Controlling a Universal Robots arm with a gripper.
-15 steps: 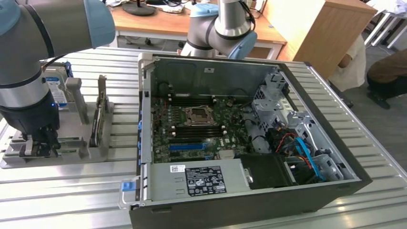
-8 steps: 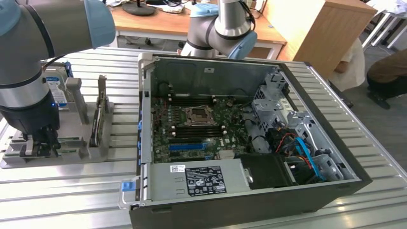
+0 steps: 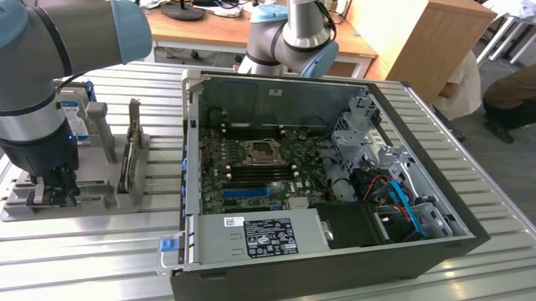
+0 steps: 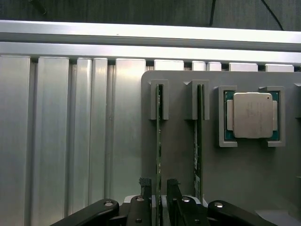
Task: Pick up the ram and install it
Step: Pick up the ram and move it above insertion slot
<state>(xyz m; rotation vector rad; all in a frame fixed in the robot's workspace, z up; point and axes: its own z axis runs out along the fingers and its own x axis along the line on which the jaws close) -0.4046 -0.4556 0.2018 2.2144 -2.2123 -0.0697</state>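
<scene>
The ribbed aluminium table (image 4: 56,141) runs bare on one side of me. My pincer (image 4: 159,183) is down over the grey holder plate (image 4: 179,141), spread – one finger (image 4: 146,188) on each side of the ram stick (image 4: 159,141), which stands on edge in its slot with a sliver of gap to the far finger, so I am not pinching it yet. Just past that finger a second stick (image 4: 198,141) stands parallel in its own slot. Farther off on that side the processor (image 4: 253,115) lies flat in its square frame. In the exterior view my pincer (image 3: 52,188) is low at the plate, and the open computer case (image 3: 418,157) – motherboard (image 3: 260,166) exposed – sits well apart toward the exterior view's right.
</scene>
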